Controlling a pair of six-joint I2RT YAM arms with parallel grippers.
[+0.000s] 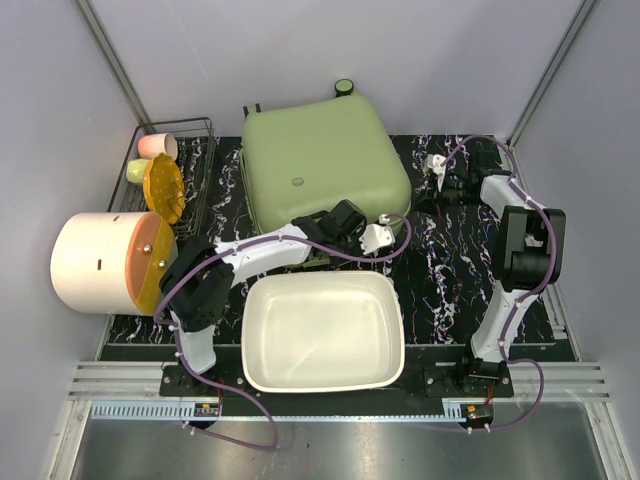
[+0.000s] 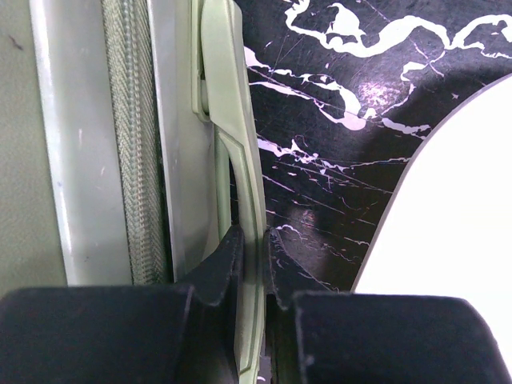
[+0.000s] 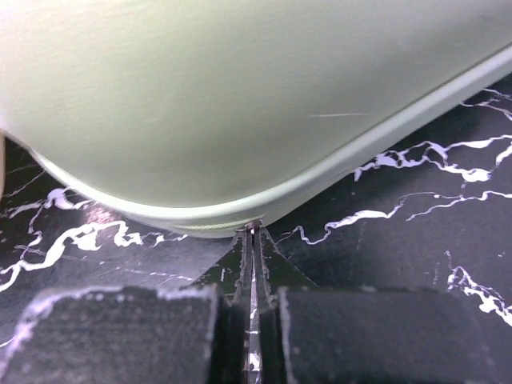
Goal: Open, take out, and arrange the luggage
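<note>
The olive-green luggage point(image 1: 320, 165) lies flat and closed at the back middle of the black marbled mat. My left gripper point(image 1: 360, 248) is at its near edge. In the left wrist view the gripper point(image 2: 254, 240) is shut on the luggage's thin green side handle point(image 2: 236, 136), beside the zipper point(image 2: 132, 120). My right gripper point(image 1: 425, 190) is at the luggage's right corner. In the right wrist view the gripper point(image 3: 252, 232) is shut right under the luggage's rounded rim point(image 3: 240, 212).
A white plastic bin point(image 1: 250, 340) sits empty in front of the luggage, under my left arm. A cream cylinder point(image 1: 95, 262) with an orange lid lies at the left. A wire rack point(image 1: 200, 150) with cups and an orange plate stands at the back left.
</note>
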